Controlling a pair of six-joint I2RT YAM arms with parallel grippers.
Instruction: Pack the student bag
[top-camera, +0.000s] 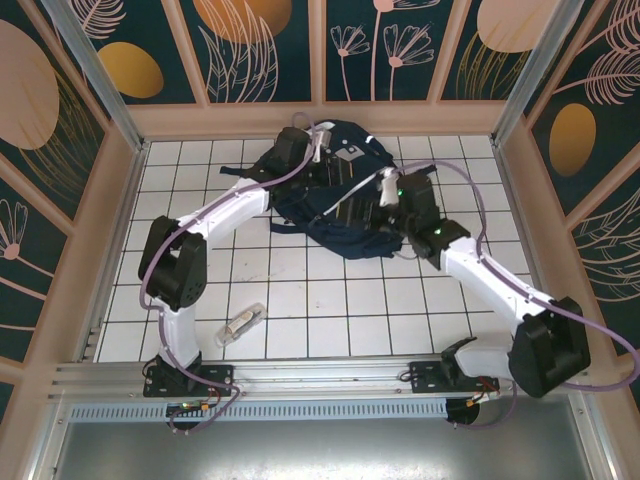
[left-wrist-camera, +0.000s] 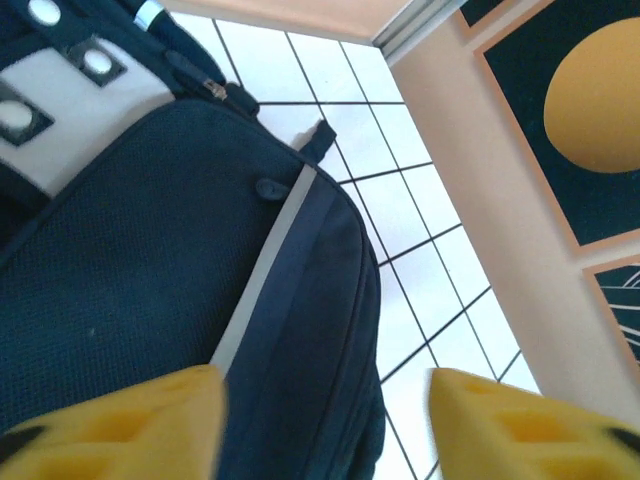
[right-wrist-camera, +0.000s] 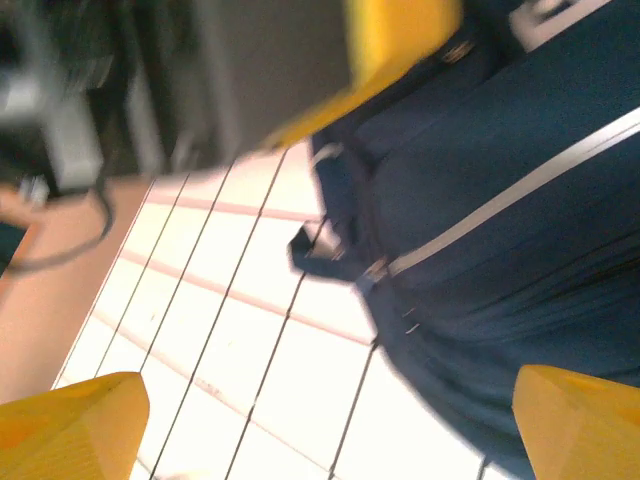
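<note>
**Step in hand.** The student bag (top-camera: 335, 232) lies flat on the tiled counter (top-camera: 300, 300), and both arms reach over it. Neither hand holds anything. By my judgement this is a pause between grips at the bag, with the packing itself not yet done. A small pale cylindrical item (top-camera: 241, 323) lies loose well to the near-left of the bag; it is too small to identify.

**Left hand** (top-camera: 318, 148). It sits over the bag's far-left part. In its wrist view the hand (left-wrist-camera: 325, 420) has its yellow fingers (left-wrist-camera: 140, 425) set apart with nothing between them. Below it lie the bag's mesh front (left-wrist-camera: 150, 280), a white stripe (left-wrist-camera: 265, 270) and a grey patch (left-wrist-camera: 70, 110), close but not touched.

**Right hand** (top-camera: 383, 190). It sits over the bag's right side. In its blurred wrist view the hand (right-wrist-camera: 325, 430) stands wide open and empty. The bag's navy panel (right-wrist-camera: 500, 250) fills the space ahead on the right, and a dark strap tab (right-wrist-camera: 325, 250) lies at the bag's edge. A yellow shape at the top of that view is too blurred to name.

**Next move, as judged.**
- No open mouth shows on the bag, so access must come first.
- One hand should close on a zip pull or flap edge.
- The other hand should steady the soft fabric, which is likely to bunch and drag.
- The loose item then needs fetching from the bag's near-left.
</note>
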